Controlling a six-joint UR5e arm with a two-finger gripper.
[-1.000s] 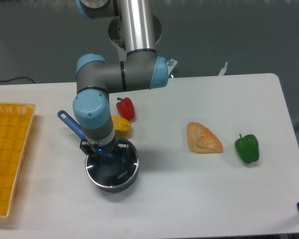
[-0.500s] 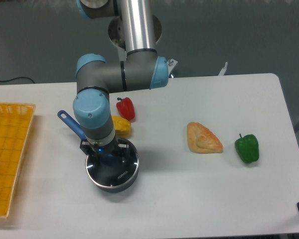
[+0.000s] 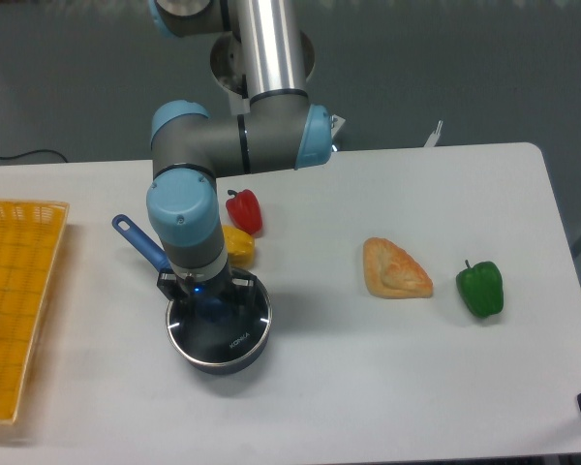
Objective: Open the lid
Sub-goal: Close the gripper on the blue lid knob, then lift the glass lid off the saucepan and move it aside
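Glass lid: right under gripper, on pot
Jaws: can't tell, probably around knob
Next: lift up

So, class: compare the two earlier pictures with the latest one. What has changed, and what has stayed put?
The arm has shifted slightly to the right in the picture, and the gripper stays down at the lid, whose lettering sits a touch further right. Whether the knob is clamped cannot be told. The peppers, the pastry and the basket have not moved.
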